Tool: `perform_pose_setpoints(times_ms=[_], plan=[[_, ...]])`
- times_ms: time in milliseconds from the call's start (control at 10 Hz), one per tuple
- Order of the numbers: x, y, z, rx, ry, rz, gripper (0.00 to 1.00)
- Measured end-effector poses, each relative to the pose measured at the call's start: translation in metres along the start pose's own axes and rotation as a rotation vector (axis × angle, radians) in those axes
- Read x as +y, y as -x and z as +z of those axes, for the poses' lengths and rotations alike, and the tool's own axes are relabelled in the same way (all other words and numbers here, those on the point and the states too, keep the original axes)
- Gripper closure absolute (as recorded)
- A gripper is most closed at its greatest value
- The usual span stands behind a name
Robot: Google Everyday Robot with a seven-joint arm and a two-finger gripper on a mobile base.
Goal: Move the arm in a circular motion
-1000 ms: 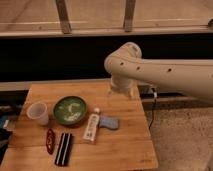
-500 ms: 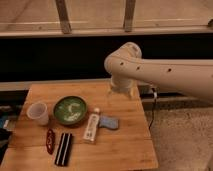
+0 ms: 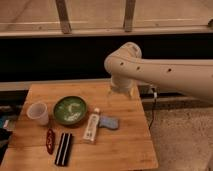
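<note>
The arm (image 3: 165,72) is a thick cream-white tube with a row of small dark holes. It reaches in from the right edge to a rounded joint (image 3: 125,57) above the table's far right corner. Below that joint a short cream section hangs down, ending in the gripper (image 3: 122,90), just over the back edge of the wooden table (image 3: 125,150).
On the table sit a clear plastic cup (image 3: 38,112), a green bowl (image 3: 70,110), a white bottle (image 3: 92,126) lying beside a blue sponge (image 3: 109,122), a red item (image 3: 50,141) and a black bar (image 3: 63,148). A cable (image 3: 152,107) hangs right of the table. A dark wall stands behind.
</note>
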Motion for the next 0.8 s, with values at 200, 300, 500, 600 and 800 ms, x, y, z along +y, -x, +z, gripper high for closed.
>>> perform_pose_setpoints(times_ms=[200, 300, 500, 600, 800], plan=[[0.000, 0.005, -0.002, -0.026, 0.001, 0.006, 0.35], [0.001, 0.015, -0.004, -0.055, 0.008, 0.006, 0.35], [0.004, 0.050, -0.006, -0.117, 0.024, -0.003, 0.35], [0.018, 0.070, -0.006, -0.144, 0.037, -0.029, 0.35], [0.061, 0.093, -0.005, -0.166, 0.063, -0.088, 0.35]])
